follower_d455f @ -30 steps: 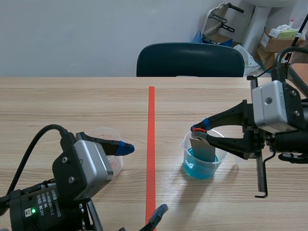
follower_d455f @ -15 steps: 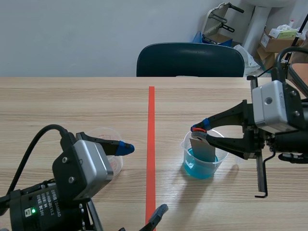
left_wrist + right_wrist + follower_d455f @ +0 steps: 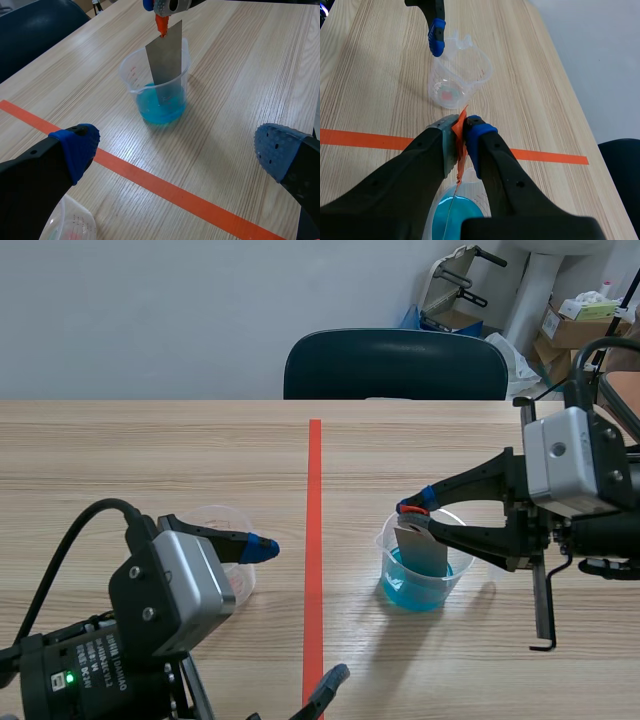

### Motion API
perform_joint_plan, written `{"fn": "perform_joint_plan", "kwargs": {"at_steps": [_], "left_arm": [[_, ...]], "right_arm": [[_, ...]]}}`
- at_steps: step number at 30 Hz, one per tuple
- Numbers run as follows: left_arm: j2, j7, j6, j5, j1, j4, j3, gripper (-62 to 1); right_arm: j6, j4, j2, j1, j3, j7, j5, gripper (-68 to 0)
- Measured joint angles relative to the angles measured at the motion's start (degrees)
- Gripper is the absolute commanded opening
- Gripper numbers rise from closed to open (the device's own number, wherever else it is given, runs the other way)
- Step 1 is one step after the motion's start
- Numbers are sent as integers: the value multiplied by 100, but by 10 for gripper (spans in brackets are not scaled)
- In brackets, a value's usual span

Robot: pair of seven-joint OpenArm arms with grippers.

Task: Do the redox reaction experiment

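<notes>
The right pincer (image 3: 461, 131) pinches the orange-tipped top of a grey metal strip (image 3: 165, 60). The strip's lower end stands in blue liquid in a clear beaker (image 3: 388, 540), at 3 o'clock of the tape line (image 3: 314, 540). Bare counter (image 3: 150, 440) lies all around the beaker. The left pincer (image 3: 177, 150) is spread wide, with a second clear cup (image 3: 210, 515) at 9 o'clock of the line. The red scale marks on both are too small to read.

Left gripper (image 3: 178, 150) fingers spread wide, right gripper (image 3: 414, 510) fingers pinching metal strip (image 3: 421, 549)
</notes>
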Motion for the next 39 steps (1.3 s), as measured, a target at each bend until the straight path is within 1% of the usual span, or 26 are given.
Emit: {"fn": "perform_joint_plan", "kwargs": {"at_steps": [14,29,39], "left_arm": [[0,0,0,0,0,0,0,14],[0,2,0,0,0,0,0,14],[0,20,0,0,0,0,0,14]], "right_arm": [[0,0,0,0,0,4,0,-669],[0,0,0,0,0,205,0,-669],[0,0,0,0,4,223,0,-669]]}}
